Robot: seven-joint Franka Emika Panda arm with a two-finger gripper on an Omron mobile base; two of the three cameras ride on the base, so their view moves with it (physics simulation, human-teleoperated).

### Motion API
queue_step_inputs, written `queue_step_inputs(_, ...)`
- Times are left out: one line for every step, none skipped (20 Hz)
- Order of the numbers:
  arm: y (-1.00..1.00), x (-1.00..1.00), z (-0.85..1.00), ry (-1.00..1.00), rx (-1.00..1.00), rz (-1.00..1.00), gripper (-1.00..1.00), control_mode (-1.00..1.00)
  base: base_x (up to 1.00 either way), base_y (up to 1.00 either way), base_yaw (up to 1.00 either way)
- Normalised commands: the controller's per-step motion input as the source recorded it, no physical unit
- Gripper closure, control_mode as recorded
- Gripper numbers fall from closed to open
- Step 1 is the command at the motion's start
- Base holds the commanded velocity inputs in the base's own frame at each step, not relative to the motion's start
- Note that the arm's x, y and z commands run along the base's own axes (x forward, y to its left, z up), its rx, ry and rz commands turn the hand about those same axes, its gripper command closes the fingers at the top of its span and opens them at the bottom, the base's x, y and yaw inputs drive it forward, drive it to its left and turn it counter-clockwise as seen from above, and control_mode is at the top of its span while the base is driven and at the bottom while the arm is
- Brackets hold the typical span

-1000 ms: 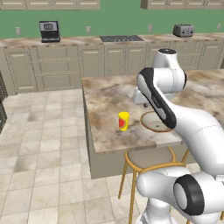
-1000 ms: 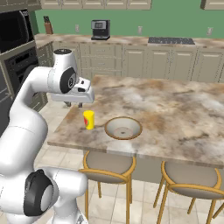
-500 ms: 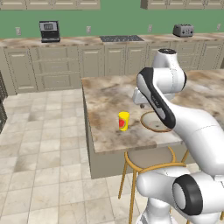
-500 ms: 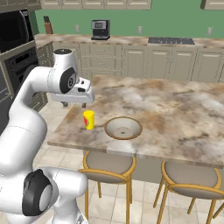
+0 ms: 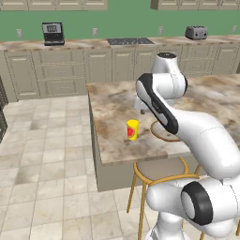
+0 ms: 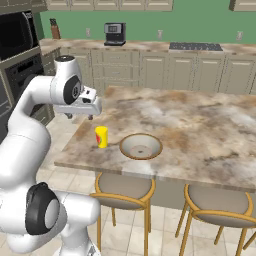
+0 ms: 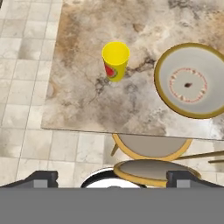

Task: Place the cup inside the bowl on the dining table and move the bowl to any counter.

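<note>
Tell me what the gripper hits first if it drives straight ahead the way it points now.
Probably the bare top of the dining table, on the robot's side of the cup and the bowl; the open gripper points down from above, touching neither. Depth is uncertain.

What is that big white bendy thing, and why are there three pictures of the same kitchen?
The white bendy thing is a robot arm. At its end is a gripper with two jaws, like a pinching hand. Right now the jaws are open and hold nothing.

Two pictures come from cameras riding behind the arm, one on its left and one on its right. The third comes from a camera on the hand itself, looking down.

On the dining table stands a yellow cup with a red mark. Beside it, not touching, sits a wide bowl with nothing in it. Stools are tucked under the table's edge.
</note>
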Motion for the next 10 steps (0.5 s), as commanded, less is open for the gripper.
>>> queue_step_inputs(0.34, 0.59, -0.11, -0.01, 0.00, -0.05, -1.00, -1.00, 0.00, 0.00, 0.00)
queue_step_inputs(0.28, 0.61, -0.11, -0.02, 0.00, -0.05, -1.00, -1.00, 0.00, 0.00, 0.00)
queue_step_inputs(0.21, 0.62, -0.11, -0.03, 0.00, -0.05, -1.00, -1.00, 0.00, 0.00, 0.00)
queue_step_inputs(0.11, 0.64, -0.11, -0.02, 0.00, -0.05, -1.00, -1.00, 0.00, 0.00, 0.00)
queue_step_inputs(0.06, 0.63, -0.09, -0.02, 0.00, -0.05, -1.00, -1.00, 0.00, 0.00, 0.00)
queue_step_inputs(0.04, 0.54, -0.06, -0.05, 0.00, -0.06, -1.00, -1.00, 0.00, 0.00, 0.00)
queue_step_inputs(0.05, 0.47, -0.06, -0.08, 0.00, -0.06, -1.00, -1.00, 0.00, 0.00, 0.00)
queue_step_inputs(0.03, 0.36, -0.06, -0.09, 0.00, -0.06, -1.00, -1.00, 0.00, 0.00, 0.00)
queue_step_inputs(0.00, 0.31, -0.01, -0.07, 0.00, -0.06, -1.00, -1.00, 0.00, 0.00, 0.00)
queue_step_inputs(0.00, 0.20, 0.00, -0.06, 0.00, -0.04, -1.00, -1.00, 0.00, 0.00, 0.00)
